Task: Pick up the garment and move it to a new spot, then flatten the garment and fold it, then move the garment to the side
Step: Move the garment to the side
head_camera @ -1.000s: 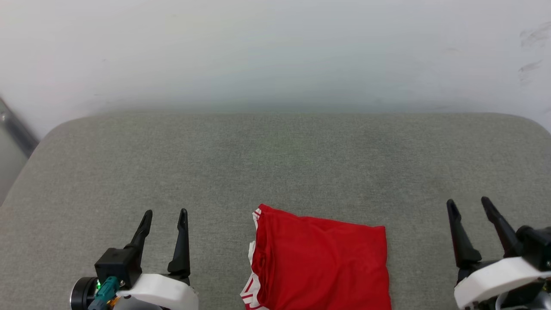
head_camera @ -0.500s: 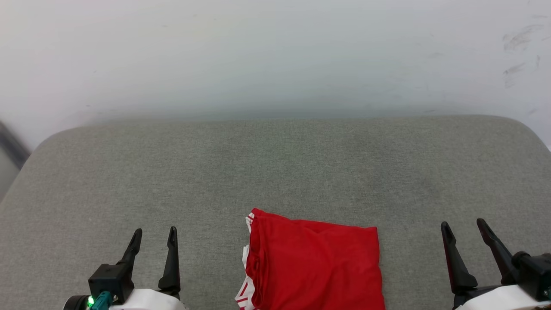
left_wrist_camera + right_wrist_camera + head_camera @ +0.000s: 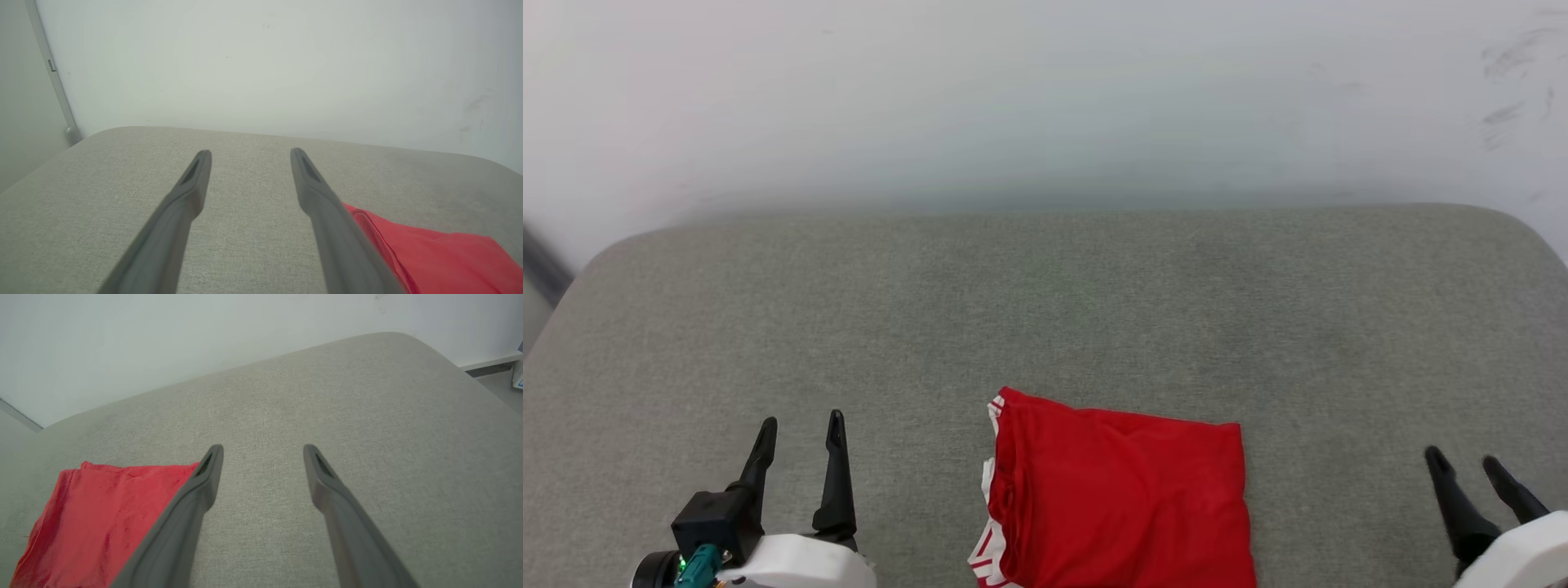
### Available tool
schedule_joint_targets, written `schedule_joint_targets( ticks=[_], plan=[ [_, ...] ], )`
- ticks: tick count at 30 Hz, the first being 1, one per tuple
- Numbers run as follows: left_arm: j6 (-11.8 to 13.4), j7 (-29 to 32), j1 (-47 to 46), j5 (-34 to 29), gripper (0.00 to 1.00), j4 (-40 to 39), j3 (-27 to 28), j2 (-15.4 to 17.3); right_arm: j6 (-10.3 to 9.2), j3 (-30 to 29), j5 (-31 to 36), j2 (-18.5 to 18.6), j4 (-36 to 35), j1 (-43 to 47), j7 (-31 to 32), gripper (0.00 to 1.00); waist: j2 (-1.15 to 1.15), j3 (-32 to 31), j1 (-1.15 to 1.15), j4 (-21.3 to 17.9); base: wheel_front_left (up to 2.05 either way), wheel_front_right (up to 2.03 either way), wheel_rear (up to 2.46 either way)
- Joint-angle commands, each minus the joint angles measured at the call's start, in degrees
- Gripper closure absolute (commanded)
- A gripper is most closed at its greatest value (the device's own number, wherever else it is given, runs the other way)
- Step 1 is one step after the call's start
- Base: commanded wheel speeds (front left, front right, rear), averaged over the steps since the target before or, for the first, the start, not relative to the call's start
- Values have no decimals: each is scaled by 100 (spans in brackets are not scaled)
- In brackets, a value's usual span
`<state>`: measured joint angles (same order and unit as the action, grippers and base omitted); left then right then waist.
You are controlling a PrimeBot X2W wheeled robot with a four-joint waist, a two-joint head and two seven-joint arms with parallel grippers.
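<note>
two grippers: left black two-fingered gripper (image 3: 801,419) and right black two-fingered gripper (image 3: 1462,456), both spread wide
garment: bright red folded fabric shirt with white striped trim (image 3: 1119,498), lying between them, touching neither
surface: grey woven cushion (image 3: 1045,310) beneath, pale wall (image 3: 1045,98) behind

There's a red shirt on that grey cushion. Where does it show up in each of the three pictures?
Head view: shirt at bottom centre, folded.
Left wrist view: shirt in the lower right corner.
Right wrist view: shirt in the lower left corner.
Shared landmark: the cushion, its far edge against the white wall.
</note>
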<state>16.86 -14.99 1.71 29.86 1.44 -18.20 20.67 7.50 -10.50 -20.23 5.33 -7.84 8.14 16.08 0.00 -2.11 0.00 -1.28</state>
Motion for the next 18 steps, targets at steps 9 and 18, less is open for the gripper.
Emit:
schedule_joint_targets(
  ticks=[9, 18],
  plan=[
    [-286, -19, -256, -287, 0, -84, 155, -312, -3, -673, -1683, 186, 1249, -536, 2692, 0, 0, 384, 0, 488, 0, 0, 0],
    [-574, -19, -650, -485, 0, 94, 192, -555, -3, -863, -2800, -216, 2419, -1396, 3840, 0, 0, 931, 0, 968, 0, 0, 0]
  ],
)
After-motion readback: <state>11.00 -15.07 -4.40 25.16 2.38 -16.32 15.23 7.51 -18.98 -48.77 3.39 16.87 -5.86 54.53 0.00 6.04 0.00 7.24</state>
